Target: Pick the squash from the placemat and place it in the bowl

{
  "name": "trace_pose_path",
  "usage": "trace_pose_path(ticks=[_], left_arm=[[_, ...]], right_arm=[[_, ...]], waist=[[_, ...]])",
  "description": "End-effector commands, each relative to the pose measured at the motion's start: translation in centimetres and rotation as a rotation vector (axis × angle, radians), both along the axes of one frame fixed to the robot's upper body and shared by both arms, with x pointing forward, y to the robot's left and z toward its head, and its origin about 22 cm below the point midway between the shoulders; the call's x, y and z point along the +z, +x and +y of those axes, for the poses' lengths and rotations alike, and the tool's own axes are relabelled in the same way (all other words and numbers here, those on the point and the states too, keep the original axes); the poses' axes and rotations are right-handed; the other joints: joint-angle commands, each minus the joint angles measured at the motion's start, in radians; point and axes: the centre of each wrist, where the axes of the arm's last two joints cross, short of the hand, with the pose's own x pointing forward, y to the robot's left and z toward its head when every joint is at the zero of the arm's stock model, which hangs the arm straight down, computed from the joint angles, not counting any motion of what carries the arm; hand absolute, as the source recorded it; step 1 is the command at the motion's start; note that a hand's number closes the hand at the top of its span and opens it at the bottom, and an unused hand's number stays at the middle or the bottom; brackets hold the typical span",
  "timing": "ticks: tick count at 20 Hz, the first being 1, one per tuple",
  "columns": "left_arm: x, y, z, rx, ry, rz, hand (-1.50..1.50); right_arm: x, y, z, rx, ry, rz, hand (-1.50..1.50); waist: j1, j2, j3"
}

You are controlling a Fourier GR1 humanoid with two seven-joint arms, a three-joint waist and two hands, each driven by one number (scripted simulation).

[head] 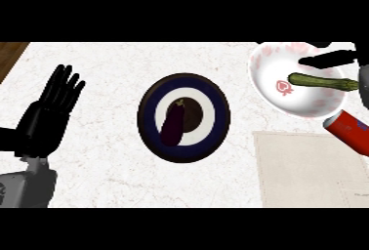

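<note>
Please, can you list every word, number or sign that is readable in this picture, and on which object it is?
No words or numbers are readable.
Bowl: a red strawberry-like mark, no letters.
Red can: dark patch, too blurred to read.
Placemat: no text visible.

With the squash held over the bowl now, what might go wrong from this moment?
1. The squash lies across the bowl and reaches its right rim, so on release it may tip out over that rim.
2. The red can lies right beside the bowl; the right hand, when it withdraws, might knock it.
</note>
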Motion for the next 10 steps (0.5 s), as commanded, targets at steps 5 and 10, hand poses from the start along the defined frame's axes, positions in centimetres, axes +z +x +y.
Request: trace_pose_path(ticks=[5,10], left_arm=[[-0.4,-0.5,-0.5,0.015,0.003,0.009,0.00],[0.1,0.7,-0.1,0.041,0.003,0.021,0.00]], right_arm=[[2.0,-3.0,-7.4,-0.156,0.192,-0.144,-1.50],[2.0,-5.8,-11.7,-0.198,0.245,-0.143,-1.50]], waist=[[-0.013,-0.006,-0.001],[-0.033,-0.010,-0.002]])
